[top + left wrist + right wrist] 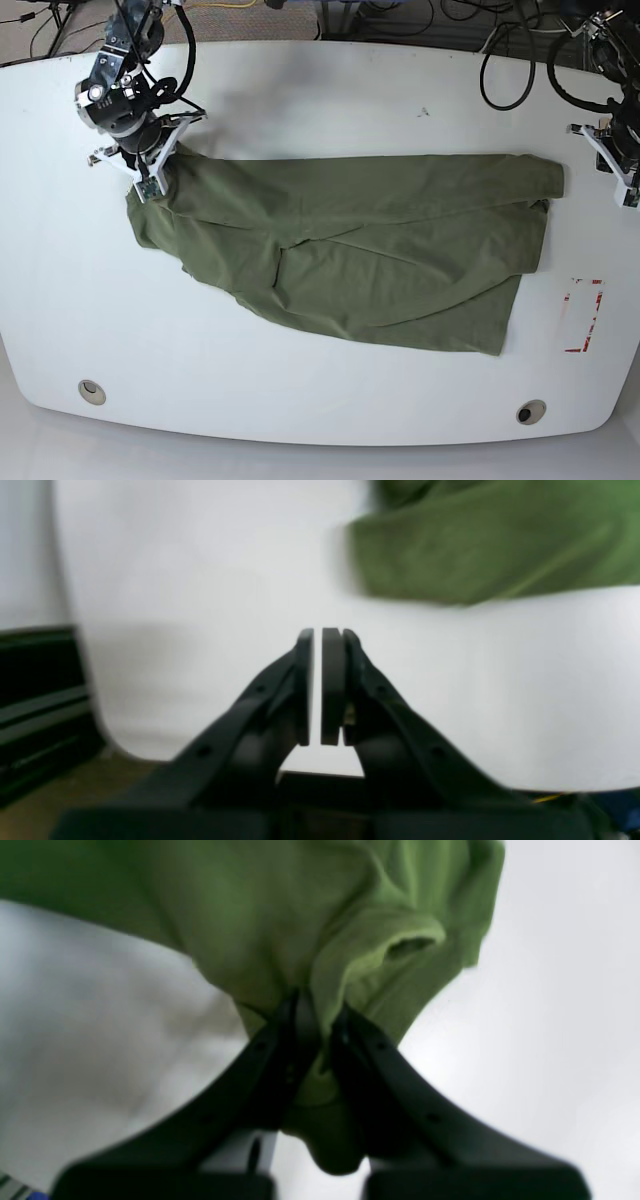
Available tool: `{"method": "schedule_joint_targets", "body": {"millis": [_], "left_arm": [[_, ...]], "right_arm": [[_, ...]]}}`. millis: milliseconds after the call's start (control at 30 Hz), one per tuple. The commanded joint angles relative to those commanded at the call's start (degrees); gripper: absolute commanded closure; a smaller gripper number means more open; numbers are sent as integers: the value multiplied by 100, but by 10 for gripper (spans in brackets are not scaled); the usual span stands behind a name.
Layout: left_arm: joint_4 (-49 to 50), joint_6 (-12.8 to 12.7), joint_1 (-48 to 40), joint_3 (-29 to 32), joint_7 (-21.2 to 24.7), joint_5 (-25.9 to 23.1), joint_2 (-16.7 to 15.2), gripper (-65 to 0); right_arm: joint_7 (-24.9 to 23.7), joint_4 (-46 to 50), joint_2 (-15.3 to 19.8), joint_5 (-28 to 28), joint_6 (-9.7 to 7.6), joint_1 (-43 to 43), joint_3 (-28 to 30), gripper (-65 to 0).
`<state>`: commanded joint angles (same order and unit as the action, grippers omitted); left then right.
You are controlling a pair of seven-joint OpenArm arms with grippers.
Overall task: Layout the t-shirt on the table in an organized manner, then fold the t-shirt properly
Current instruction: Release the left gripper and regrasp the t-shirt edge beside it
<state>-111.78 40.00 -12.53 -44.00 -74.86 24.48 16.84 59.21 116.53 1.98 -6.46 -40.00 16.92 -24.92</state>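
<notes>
Right hand (320,1012) clenched on a bunched sleeve of the t-shirt (360,255), which lies skewed and creased across mid tabletop (330,395); left hand (317,635) nearly closed on nothing, hovering off the shirt's far corner near the tabletop edge. Risk: a one-sided pull drags the whole shirt toward the edge or doubles it over, since nothing pins the other end; plenty of bare surface toward the grommet (91,391) side, little behind either hand.

A robotics lab or test bench. A large white glossy table (320,90) with rounded corners has two metal grommets (91,391) and a red tape rectangle (583,315) marked on its surface. Loose black cables (500,70) trail over the back edge, beside two mounted robot arms.
</notes>
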Motion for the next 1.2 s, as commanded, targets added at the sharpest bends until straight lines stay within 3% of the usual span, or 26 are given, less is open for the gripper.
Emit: {"method": "schedule_joint_targets", "body": {"millis": [167, 500, 600, 767, 867, 1200], "left_arm": [[18, 0, -343, 18, 527, -26, 26, 0], [35, 0, -70, 114, 527, -53, -97, 0], [167, 0, 167, 149, 527, -53, -123, -82], [809, 0, 624, 132, 527, -53, -132, -326], [1284, 0, 888, 123, 527, -53, -132, -413], [2673, 0, 1574, 149, 554, -44, -132, -399]], "right_arm": [[-44, -9, -53, -9, 0, 273, 18, -3], [-422, -35, -273, 0, 0, 422, 35, -3], [-431, -35, -273, 0, 0, 396, 35, -3], [-440, -44, -273, 0, 0, 378, 44, -3], [-440, -44, -273, -9, 0, 378, 44, -3], [-448, -53, -299, -9, 0, 299, 35, -3]]}}
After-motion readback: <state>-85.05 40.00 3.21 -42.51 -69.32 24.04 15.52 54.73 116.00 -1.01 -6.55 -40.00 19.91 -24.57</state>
